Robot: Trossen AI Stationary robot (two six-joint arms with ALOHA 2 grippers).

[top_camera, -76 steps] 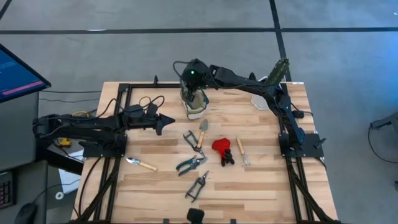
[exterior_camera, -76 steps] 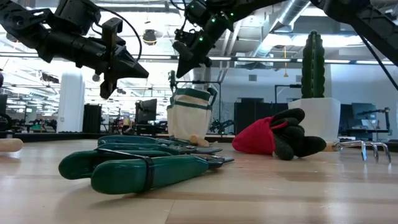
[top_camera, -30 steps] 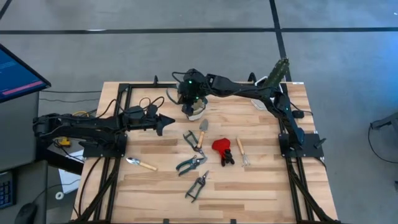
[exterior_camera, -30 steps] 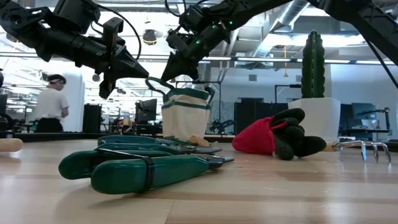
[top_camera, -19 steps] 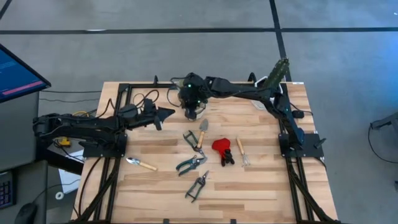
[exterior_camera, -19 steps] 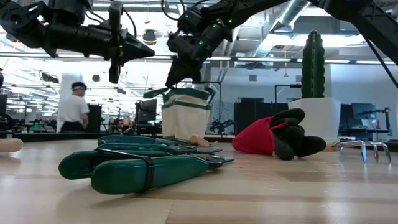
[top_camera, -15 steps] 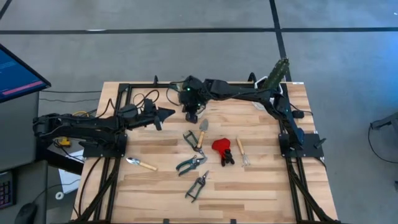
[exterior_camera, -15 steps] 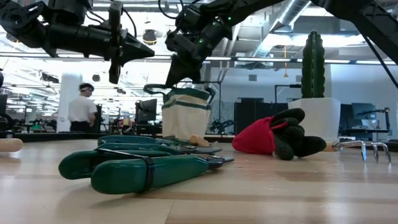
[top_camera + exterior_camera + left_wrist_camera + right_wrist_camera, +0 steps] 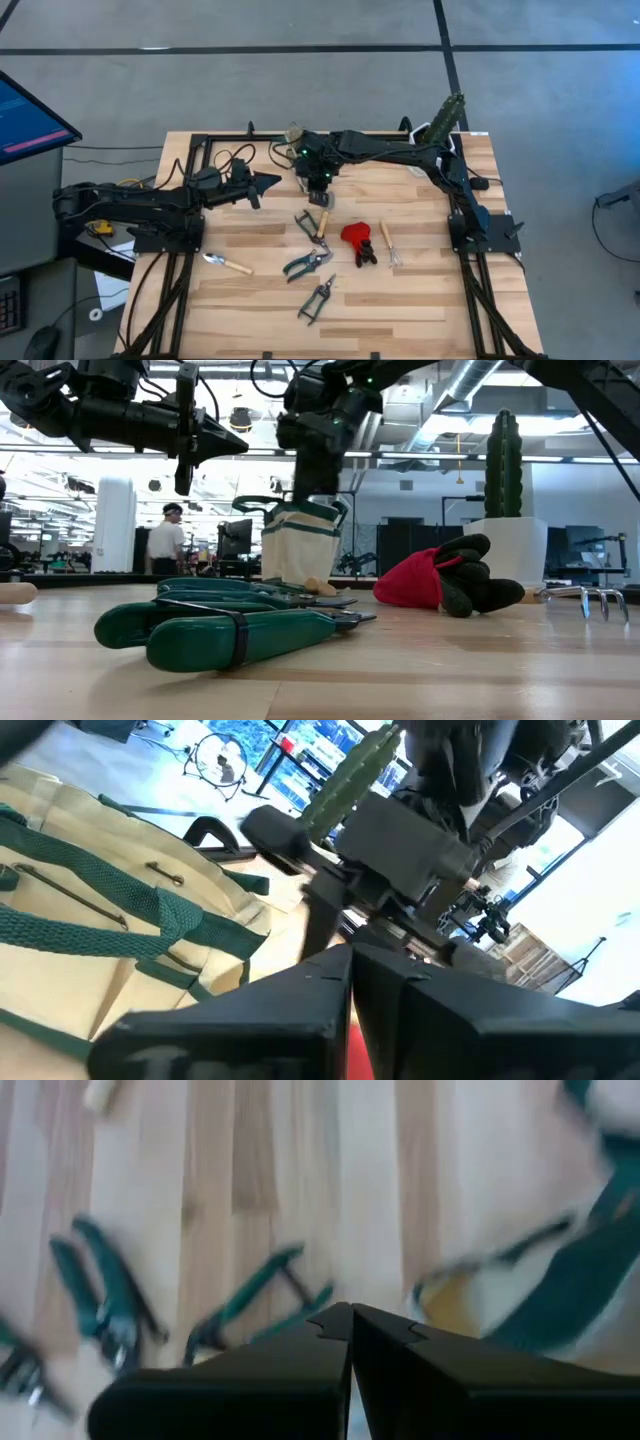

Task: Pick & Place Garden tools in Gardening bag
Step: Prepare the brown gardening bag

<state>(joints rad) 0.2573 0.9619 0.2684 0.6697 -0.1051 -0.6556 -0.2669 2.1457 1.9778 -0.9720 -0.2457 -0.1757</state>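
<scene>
Tools (image 9: 308, 263) lie untouched on the counter (image 9: 420, 290) while the right gripper (image 9: 318, 185), jaws closed and empty, has swung from the bag (image 9: 300, 545) toward them; left gripper (image 9: 272, 182), closed, now hovers nearby

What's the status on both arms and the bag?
Left gripper shut, empty, hovering left of the bag. Right gripper shut, empty, just in front of the bag. Tools all on the table; nothing bagged yet.

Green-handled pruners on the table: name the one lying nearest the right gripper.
The pruner beside the trowel, just below the right gripper; the other two lie farther down the table.
</scene>
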